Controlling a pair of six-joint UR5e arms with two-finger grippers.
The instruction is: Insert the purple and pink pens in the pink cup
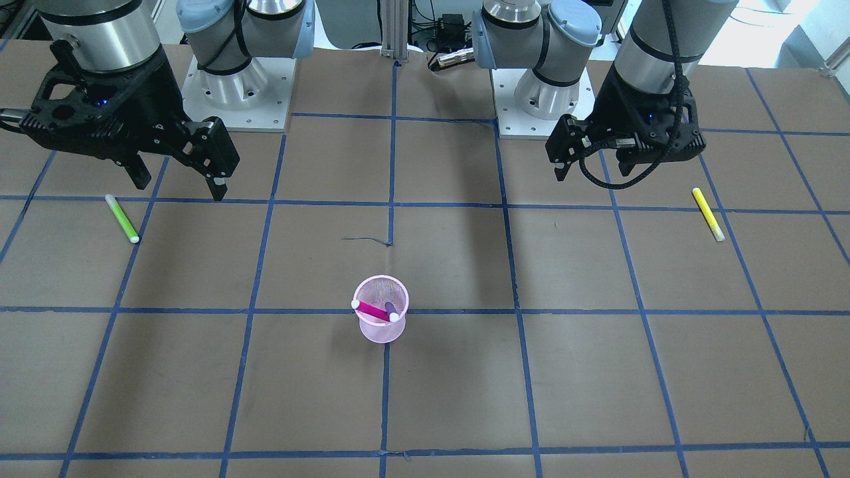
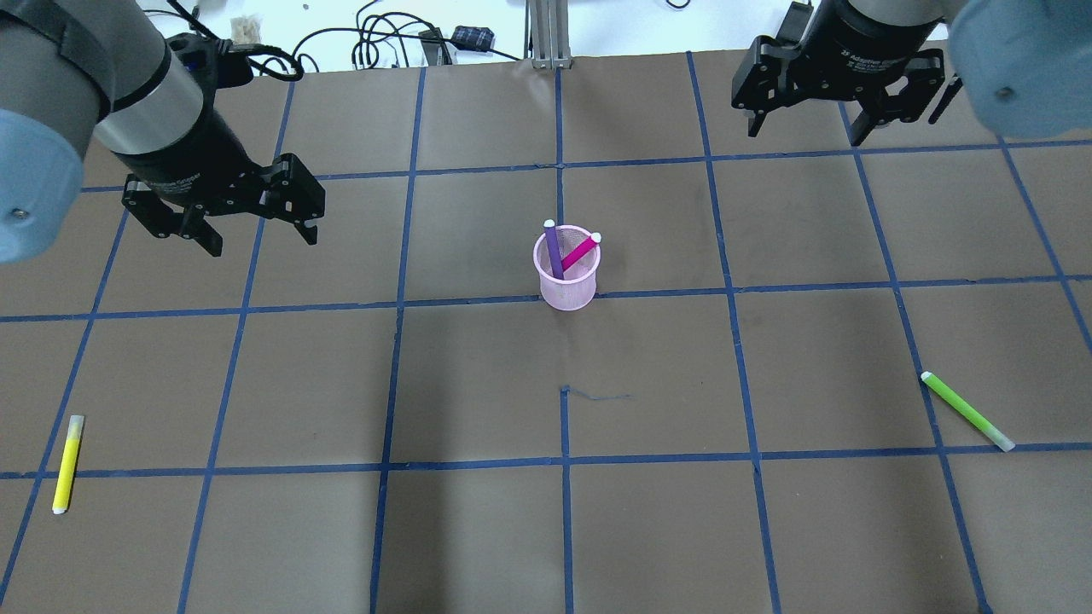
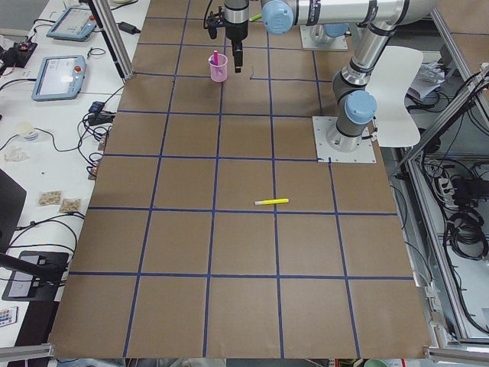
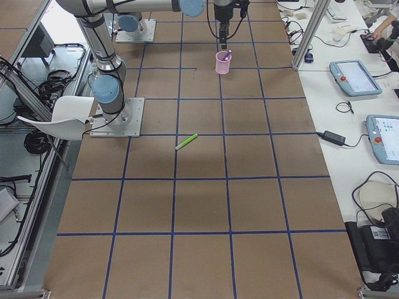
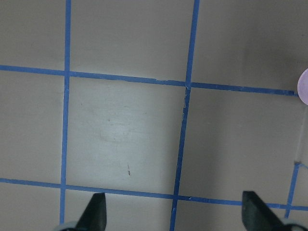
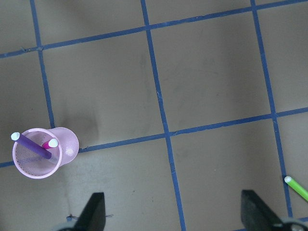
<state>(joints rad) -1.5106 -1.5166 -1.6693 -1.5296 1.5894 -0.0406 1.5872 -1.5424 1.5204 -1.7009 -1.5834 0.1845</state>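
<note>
The pink mesh cup [image 2: 567,286] stands upright near the table's middle. The purple pen [image 2: 554,251] and the pink pen [image 2: 580,252] both stand in it, leaning and crossed, white caps up. In the front view the cup [image 1: 380,330] holds the pink pen [image 1: 374,310] and the purple pen [image 1: 392,307]. My left gripper [image 2: 260,239] is open and empty, raised well to the cup's left. My right gripper [image 2: 806,128] is open and empty, raised far back right. The right wrist view shows the cup [image 6: 65,144] with both pens at lower left. The left wrist view shows only the cup's edge [image 5: 304,86].
A yellow pen [image 2: 66,463] lies on the table at the near left. A green pen [image 2: 967,410] lies at the near right and also shows in the right wrist view [image 6: 296,186]. Blue tape lines grid the brown table.
</note>
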